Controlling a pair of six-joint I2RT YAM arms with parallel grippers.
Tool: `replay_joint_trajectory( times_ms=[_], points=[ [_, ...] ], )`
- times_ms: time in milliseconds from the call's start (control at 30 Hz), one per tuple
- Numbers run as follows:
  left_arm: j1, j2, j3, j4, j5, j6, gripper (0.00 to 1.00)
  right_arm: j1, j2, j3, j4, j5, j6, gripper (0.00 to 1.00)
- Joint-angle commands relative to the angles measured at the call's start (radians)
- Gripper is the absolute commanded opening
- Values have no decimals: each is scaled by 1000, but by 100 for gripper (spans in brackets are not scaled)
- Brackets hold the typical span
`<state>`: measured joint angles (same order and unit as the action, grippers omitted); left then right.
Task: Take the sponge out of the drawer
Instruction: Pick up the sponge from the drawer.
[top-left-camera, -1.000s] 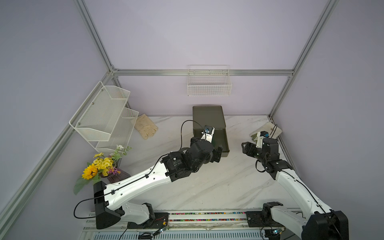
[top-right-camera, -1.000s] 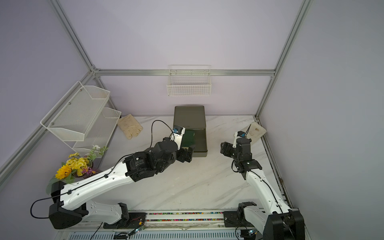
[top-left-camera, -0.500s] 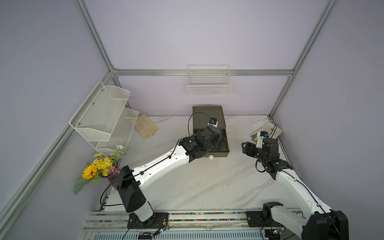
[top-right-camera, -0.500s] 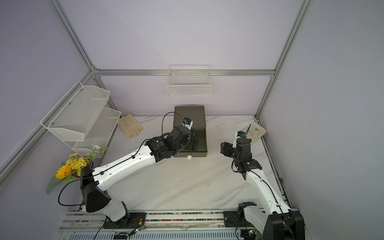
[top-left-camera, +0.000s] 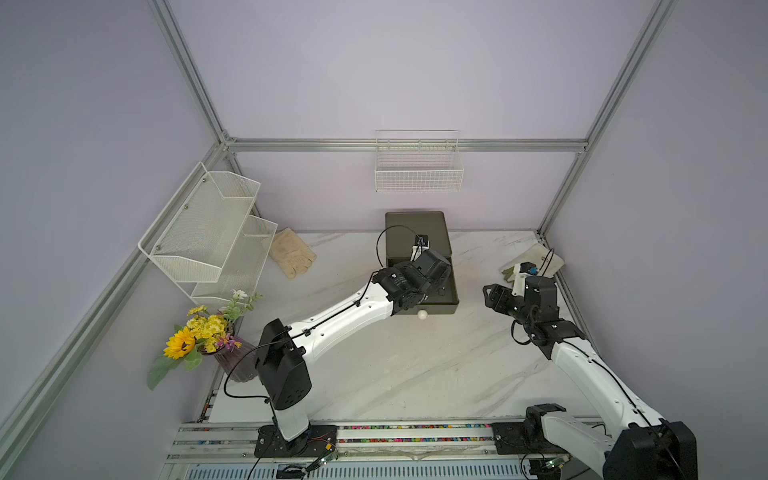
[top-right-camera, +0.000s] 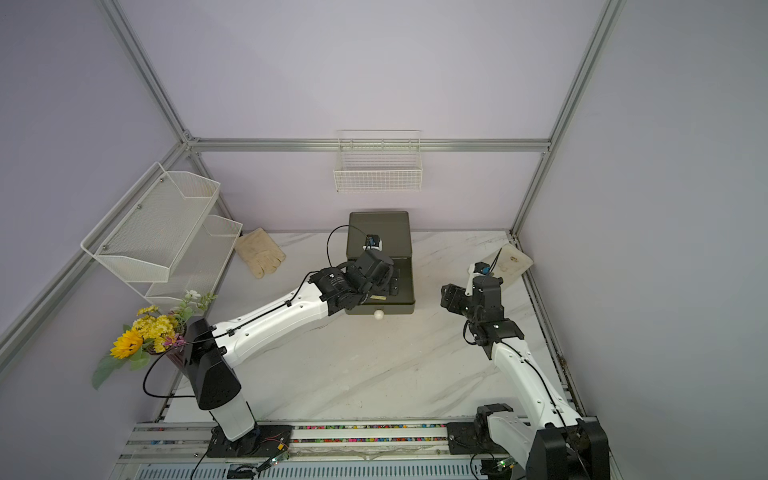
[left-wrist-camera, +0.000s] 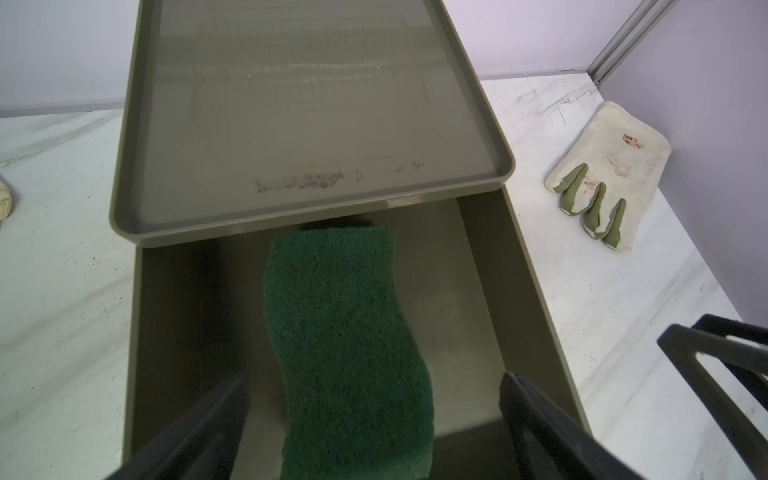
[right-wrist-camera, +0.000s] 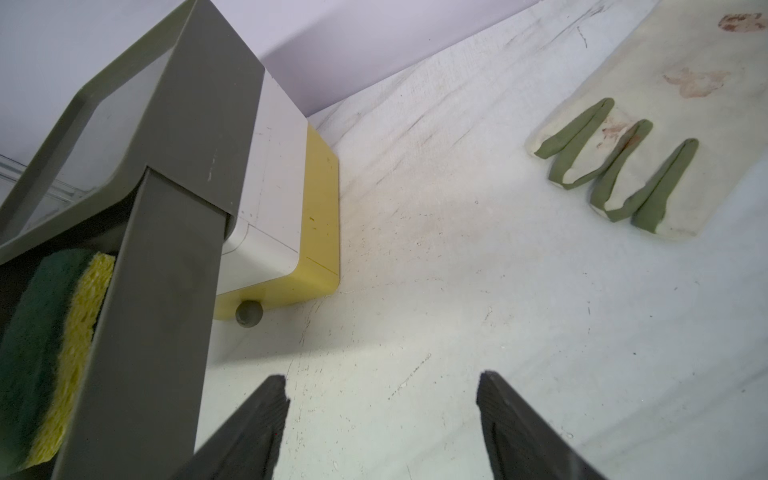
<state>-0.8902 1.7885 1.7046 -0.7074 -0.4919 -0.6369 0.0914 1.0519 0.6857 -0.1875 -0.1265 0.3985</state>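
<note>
Partly, the cabinet top (left-wrist-camera: 307, 104) overhangs the sponge (left-wrist-camera: 345, 332) in the drawer (left-wrist-camera: 498, 270); left pincer (left-wrist-camera: 374, 380) spread astride it, right pincer (right-wrist-camera: 380, 382) spread.

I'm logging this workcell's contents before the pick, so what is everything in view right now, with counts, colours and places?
sponge: one, green over yellow, in the open drawer
drawer: one, olive, pulled out
drawer unit: one, olive-topped, table's back centre
plain glove: one, cream, back left
green-trimmed glove: one, cream, back right
wire basket: one, white, back wall
mesh shelf: one, white, left wall
flower vase: one, purple, yellow blooms, front left
table: one, white marble
left gripper: one, black, open astride the sponge
right gripper: one, black, open, right of the drawer
</note>
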Motion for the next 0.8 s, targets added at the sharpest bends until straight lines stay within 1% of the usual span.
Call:
replay_joint_trajectory(
  times_ms=[0, 100, 167, 533, 767],
  points=[
    [8, 29, 61, -61, -27, -87, 96, -4, 1, -20, 8, -4, -11, 76],
    [17, 36, 67, -67, -23, -116, 96, -4, 2, -21, 8, -5, -10, 76],
    [20, 39, 63, -71, -21, -127, 94, -4, 1, -21, 8, -5, -11, 76],
    [36, 73, 70, -75, 22, -129, 89, -4, 1, -24, 8, -4, -11, 76],
    [36, 87, 70, -79, 16, -132, 84, -4, 2, -25, 8, -5, -11, 76]
  ],
)
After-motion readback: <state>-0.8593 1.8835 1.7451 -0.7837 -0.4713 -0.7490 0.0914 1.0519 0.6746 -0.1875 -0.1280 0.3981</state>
